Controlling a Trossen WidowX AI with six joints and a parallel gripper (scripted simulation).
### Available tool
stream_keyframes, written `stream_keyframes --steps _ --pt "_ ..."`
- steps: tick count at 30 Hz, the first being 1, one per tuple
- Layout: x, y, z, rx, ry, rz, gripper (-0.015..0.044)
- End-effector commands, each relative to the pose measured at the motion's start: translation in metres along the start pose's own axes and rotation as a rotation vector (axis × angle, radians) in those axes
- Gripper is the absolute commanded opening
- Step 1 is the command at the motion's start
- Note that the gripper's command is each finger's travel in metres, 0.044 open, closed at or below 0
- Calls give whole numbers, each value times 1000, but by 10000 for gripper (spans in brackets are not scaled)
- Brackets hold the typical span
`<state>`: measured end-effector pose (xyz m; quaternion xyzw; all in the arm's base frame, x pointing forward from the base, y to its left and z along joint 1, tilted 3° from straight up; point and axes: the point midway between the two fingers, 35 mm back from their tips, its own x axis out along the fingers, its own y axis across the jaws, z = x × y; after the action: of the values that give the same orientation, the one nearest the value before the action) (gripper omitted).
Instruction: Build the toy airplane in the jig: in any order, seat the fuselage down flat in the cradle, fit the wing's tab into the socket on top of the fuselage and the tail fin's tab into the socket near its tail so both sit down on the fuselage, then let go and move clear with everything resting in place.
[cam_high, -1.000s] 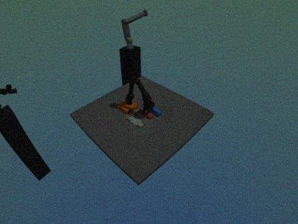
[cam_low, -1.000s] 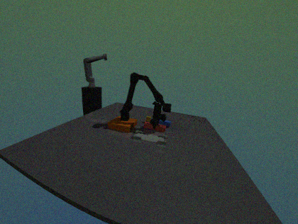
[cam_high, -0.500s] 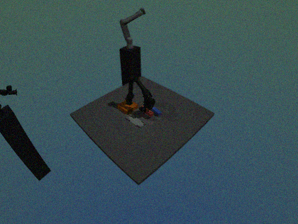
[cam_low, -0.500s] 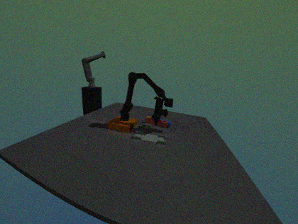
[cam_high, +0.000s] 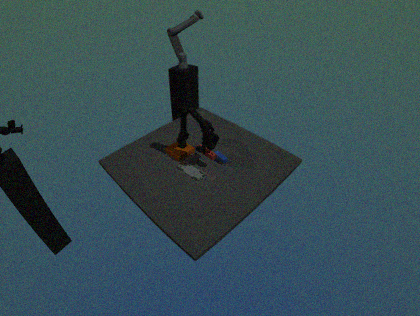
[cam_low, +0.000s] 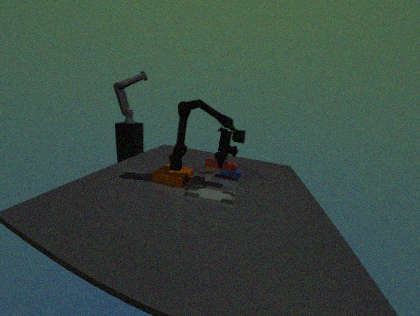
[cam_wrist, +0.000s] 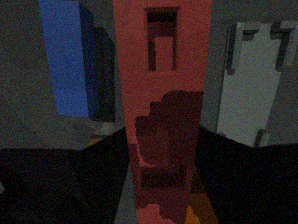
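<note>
Tool (cam_wrist: 162, 150) grips red fuselage (cam_wrist: 160, 95), between blue wing (cam_wrist: 65, 60) and pale jig (cam_wrist: 247, 85).

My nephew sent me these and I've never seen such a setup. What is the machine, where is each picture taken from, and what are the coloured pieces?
The black jointed thing is a robot arm standing on a dark table. One picture looks down from above, one from the side, and one from a camera at the arm's wrist. Its gripper is shut on the long red fuselage of a toy airplane. Beside it lie a blue piece and the pale grey jig where the plane gets built.
</note>
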<state>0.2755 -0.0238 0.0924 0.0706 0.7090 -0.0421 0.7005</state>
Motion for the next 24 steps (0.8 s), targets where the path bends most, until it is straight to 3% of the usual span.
stream_keyframes --steps 1,8,24 --pt "-17 0 -1 -3 -16 4 0" --pt "-35 0 -5 -3 -16 4 0" --pt "-20 -34 2 -19 -17 2 0"
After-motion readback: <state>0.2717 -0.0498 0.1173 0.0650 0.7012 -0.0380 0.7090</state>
